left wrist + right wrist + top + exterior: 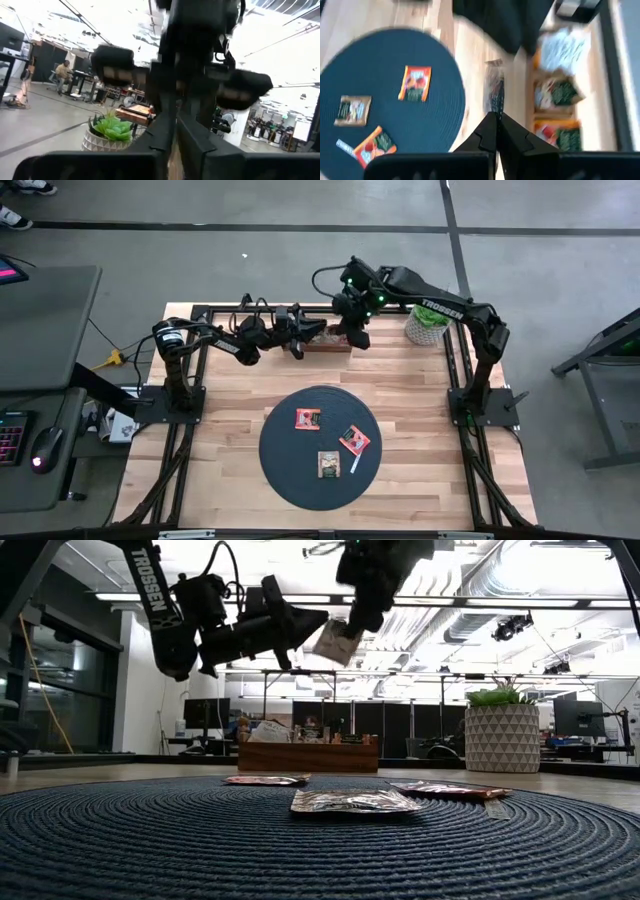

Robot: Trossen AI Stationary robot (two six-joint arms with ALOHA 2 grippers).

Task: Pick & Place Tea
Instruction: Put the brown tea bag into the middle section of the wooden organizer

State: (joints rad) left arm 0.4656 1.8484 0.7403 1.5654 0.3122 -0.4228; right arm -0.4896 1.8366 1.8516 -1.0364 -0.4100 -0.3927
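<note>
Hanging above the far edge of the desk (pixel 400 395), the right end effector (pixel 496 116) has its fingers pressed together on 1 tea sachet (pixel 494 90), which dangles edge-on below the fingertips; in the low view the same sachet (pixel 335 642) tilts in mid-air well above the wooden box (pixel 308 756) that holds more sachets. The relation that matters for the coming move is where the dark round mat (pixel 290 470) lies from this held sachet: toward the near side of the desk and slightly to the robot's left, well apart from the end effector, so the carry probably runs from the mat toward the box. The sachet's long axis hangs roughly vertical, so it will likely need lowering and releasing flat. 3 sachets still rest on the mat: a red one (pixel 307 419), an orange-red one (pixel 353 441) and a brown-green one (pixel 328 465), leaving the bare part of the mat on the left side. The left end effector (pixel 318 332) hovers just beside the right one, over the box, fingers nearly together and holding nothing that can be made out. The right arm, already gripping the tea, is plainly the one placed to deliver it. A potted plant (pixel 427 326) stands to the right of the box, off that likely path.
</note>
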